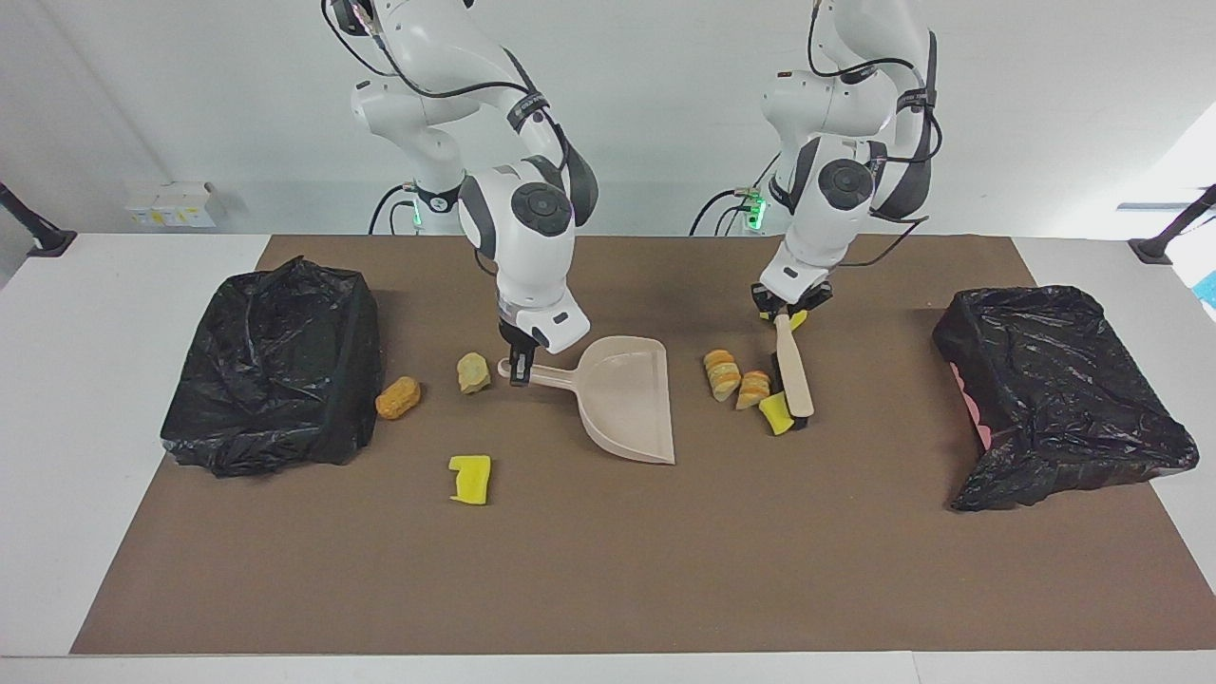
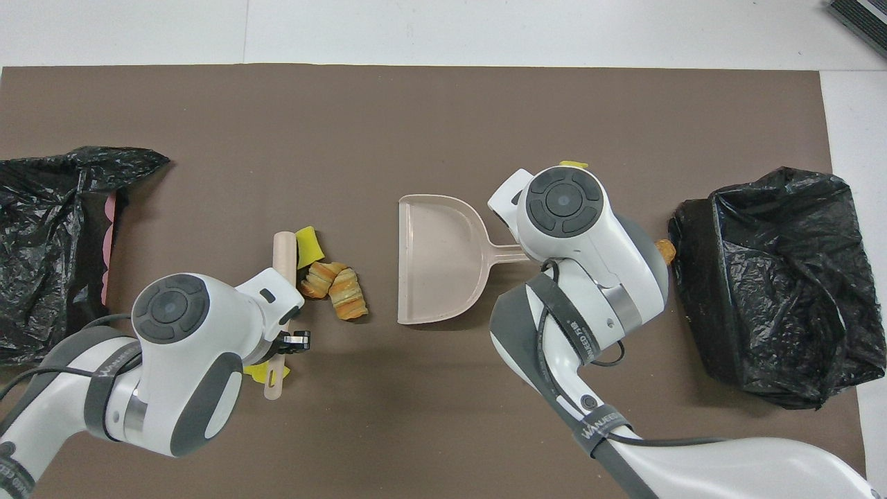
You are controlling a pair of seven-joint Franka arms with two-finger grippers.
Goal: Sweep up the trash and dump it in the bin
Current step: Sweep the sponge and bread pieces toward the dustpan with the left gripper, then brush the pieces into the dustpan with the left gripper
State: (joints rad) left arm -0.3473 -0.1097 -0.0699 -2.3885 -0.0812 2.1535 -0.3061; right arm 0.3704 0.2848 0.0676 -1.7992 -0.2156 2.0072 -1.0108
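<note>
My left gripper [image 1: 787, 309] is shut on the handle of the beige brush [image 1: 794, 375], whose bristles rest on the mat. Pressed against the brush are three pieces of trash: a yellow sponge chunk [image 1: 774, 412] and two bread lumps [image 1: 722, 373] [image 1: 754, 388], a short way from the mouth of the beige dustpan [image 1: 627, 399]. My right gripper [image 1: 518, 369] is shut on the dustpan's handle, with the pan flat on the mat. Another sponge chunk [image 1: 798, 319] peeks out beside the left gripper. More trash lies toward the right arm's end: a lump [image 1: 472, 372], a bread lump [image 1: 397, 397] and a sponge [image 1: 470, 478].
One black-bagged bin [image 1: 275, 380] stands at the right arm's end of the brown mat, and a second [image 1: 1059, 389] at the left arm's end. In the overhead view the right arm [image 2: 575, 229] covers the dustpan handle and the trash near it.
</note>
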